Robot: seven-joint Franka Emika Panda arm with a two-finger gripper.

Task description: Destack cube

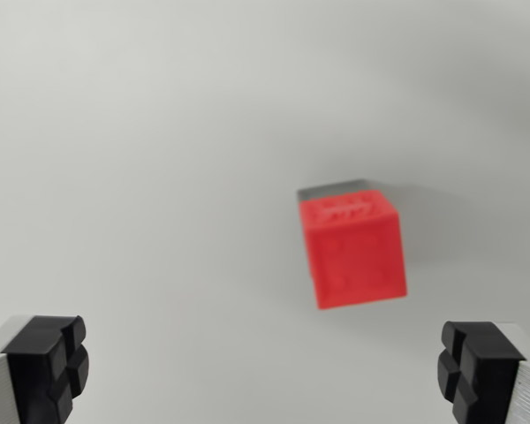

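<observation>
We're hovering with our gripper [265,371] spread wide and empty, the red cube [353,250] sitting off-centre toward the wrist view's right pad [473,362]; descending misaligned risks knocking it.

No readable text; only blurred raised marks atop the red cube [352,252].

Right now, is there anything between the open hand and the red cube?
No. In the wrist view the stretch between the hand and the red cube is bare white surface. A grey edge shows behind the cube's top.
</observation>
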